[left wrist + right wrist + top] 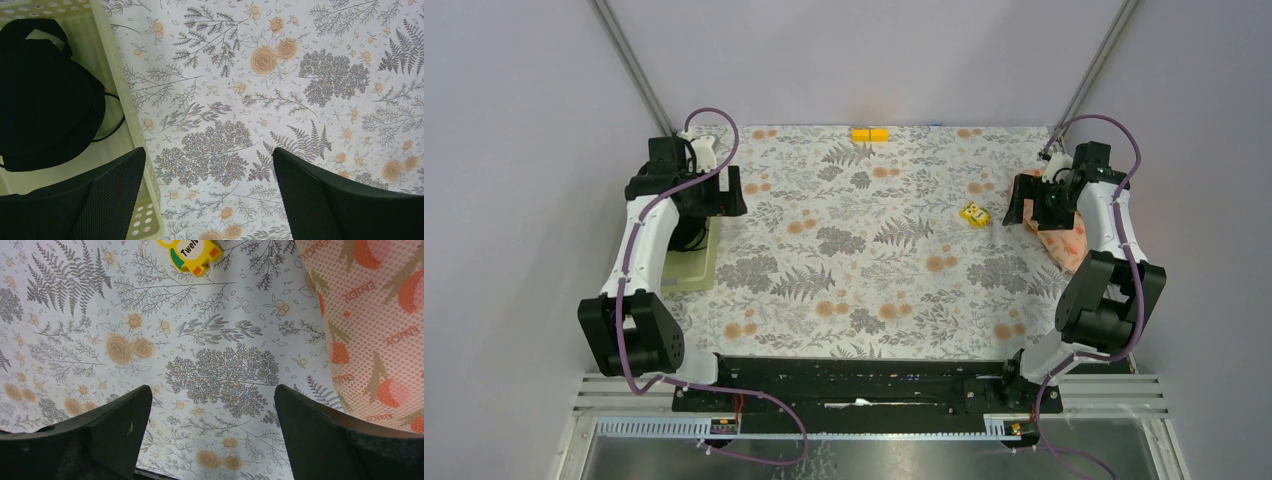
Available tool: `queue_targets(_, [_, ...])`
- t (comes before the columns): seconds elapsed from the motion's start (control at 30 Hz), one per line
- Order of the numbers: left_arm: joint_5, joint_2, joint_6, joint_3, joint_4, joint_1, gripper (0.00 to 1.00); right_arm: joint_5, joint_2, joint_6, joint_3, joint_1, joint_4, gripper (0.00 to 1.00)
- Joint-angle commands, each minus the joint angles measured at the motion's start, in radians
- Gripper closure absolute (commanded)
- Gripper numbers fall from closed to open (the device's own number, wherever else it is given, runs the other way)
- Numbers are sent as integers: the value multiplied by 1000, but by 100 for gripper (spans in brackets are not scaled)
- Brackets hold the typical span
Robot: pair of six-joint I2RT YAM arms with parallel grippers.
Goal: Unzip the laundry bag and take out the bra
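The salmon-pink laundry bag (1064, 243) with red-orange motifs lies at the table's right edge, partly under my right arm. In the right wrist view the laundry bag (375, 325) fills the right side; no zip or opening shows. My right gripper (1031, 210) is open and empty, hovering just left of the bag; in the wrist view the right gripper (212, 405) stands over bare cloth. My left gripper (719, 195) is open and empty at the far left, beside the basket; in the wrist view the left gripper (209, 170) is over the cloth. The bra is not in view.
A pale green plastic basket (131, 125) at the left holds a black garment (45, 95); the basket shows under my left arm (694, 270). A small yellow toy (974, 214) lies left of my right gripper, also in the right wrist view (190, 252). A yellow block (870, 134) sits at the far edge.
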Motion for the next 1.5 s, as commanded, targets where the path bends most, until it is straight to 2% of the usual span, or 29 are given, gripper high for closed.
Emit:
queue_targets(0.0, [-29, -31, -8, 30, 47, -22, 1, 19, -20, -24, 15, 4, -2, 0])
queue_targets(0.17, [0, 5, -20, 59, 21, -26, 1, 139, 7, -55, 69, 2, 28, 0])
queue_targets(0.3, [20, 18, -28, 81, 20, -28, 1, 311, 103, -60, 149, 1, 29, 0])
queue_targets(0.47, [21, 23, -29, 96, 7, -34, 1, 436, 176, -114, 187, 1, 52, 0])
queue_targets(0.7, [23, 29, -27, 85, 7, -38, 1, 534, 282, -236, 230, 1, 91, 0])
queue_targets(0.97, [25, 30, -23, 91, 7, -45, 1, 544, 436, -291, 342, -1, 36, 0])
queue_targets(1.1, [28, 32, -26, 92, 7, -48, 1, 530, 458, -307, 335, -1, 17, 4])
queue_targets(1.33, [44, 40, -34, 88, 7, -54, 1, 270, 435, -280, 295, 0, -109, 13])
queue_targets(1.47, [46, 46, -34, 94, 7, -58, 1, 130, 416, -246, 283, 3, -160, 14])
